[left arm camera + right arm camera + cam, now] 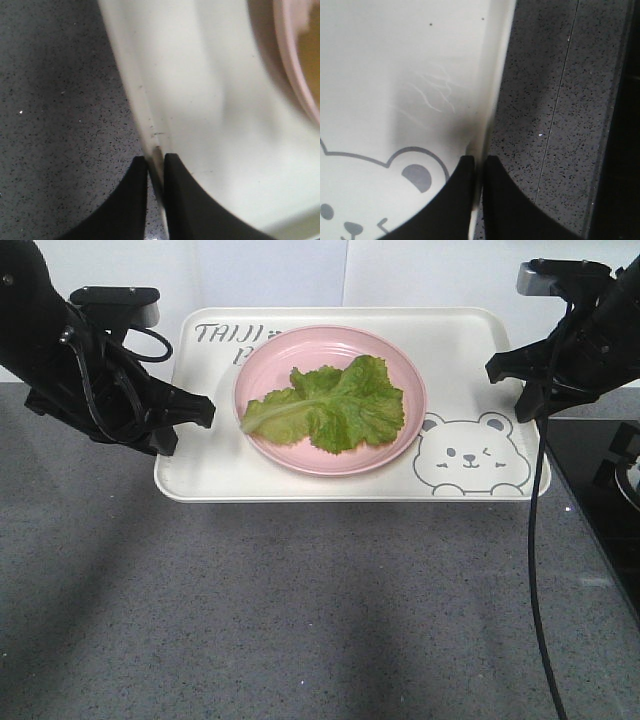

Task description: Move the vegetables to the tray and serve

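**Pincers clamp both short rims of the tray**

Left pincer point(155, 172) is clenched on the left rim of the tray point(205, 465), one finger under the outside of the rim and one inside it; right pincer point(479, 172) grips the right rim the same way, just beside the printed bear's ear.

A ruffled bright green lettuce leaf point(330, 405) with a paler rib pointing left lies flat. It sits in a round pink plate point(270, 445), which rests on the middle of the cream-white tray between the grey lettering and the winking bear face. That tray is held in the air above the speckled grey worktop point(300, 610).

Both black arms reach in from the worktop's left and right sides, angled down toward the rims.
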Controlling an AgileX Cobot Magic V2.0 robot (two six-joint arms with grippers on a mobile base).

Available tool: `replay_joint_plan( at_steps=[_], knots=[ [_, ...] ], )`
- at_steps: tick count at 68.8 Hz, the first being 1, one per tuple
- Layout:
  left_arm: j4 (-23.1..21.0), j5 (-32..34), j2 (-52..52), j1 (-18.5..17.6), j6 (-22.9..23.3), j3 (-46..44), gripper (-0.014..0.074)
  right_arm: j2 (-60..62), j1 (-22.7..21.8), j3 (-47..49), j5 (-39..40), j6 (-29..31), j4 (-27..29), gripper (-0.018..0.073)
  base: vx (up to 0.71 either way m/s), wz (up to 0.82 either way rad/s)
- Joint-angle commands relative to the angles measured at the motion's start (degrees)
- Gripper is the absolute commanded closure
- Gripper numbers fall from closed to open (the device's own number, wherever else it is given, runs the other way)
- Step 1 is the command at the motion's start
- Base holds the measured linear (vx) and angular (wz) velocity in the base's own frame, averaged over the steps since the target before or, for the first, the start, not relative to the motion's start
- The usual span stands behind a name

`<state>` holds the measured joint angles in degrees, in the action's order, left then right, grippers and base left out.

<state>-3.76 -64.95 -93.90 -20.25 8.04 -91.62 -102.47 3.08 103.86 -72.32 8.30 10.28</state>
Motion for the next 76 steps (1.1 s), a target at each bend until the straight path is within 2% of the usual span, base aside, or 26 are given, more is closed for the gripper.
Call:
replay_joint_plan(
  at_steps=[1,52,60,68,76],
  knots=[
    [-2.11,3.93,2.85,-0.71,-1.30,-2.08,0.0602,3.18,0.13,1.51,-1.22,2.06,2.36,0.0565,0.00,0.00],
    [-1.98,4.26,2.85,-0.71,-1.29,-2.08,0.0602,3.18,0.13,1.51,0.13,2.06,2.69,0.0565,0.00,0.00],
    [-1.29,3.32,2.85,-0.71,-1.29,-2.08,0.0602,2.92,0.29,1.51,0.18,3.12,5.19,0.0565,0.00,0.00],
    [1.71,2.25,2.31,-0.71,-1.23,-1.90,0.0602,1.60,0.29,1.51,-0.07,7.06,10.17,0.0565,0.00,0.00],
    [5.31,1.55,0.94,-0.71,-0.65,-1.66,0.0602,-0.93,0.29,1.51,-0.05,8.43,13.28,0.0565,0.00,0.00]
  ],
)
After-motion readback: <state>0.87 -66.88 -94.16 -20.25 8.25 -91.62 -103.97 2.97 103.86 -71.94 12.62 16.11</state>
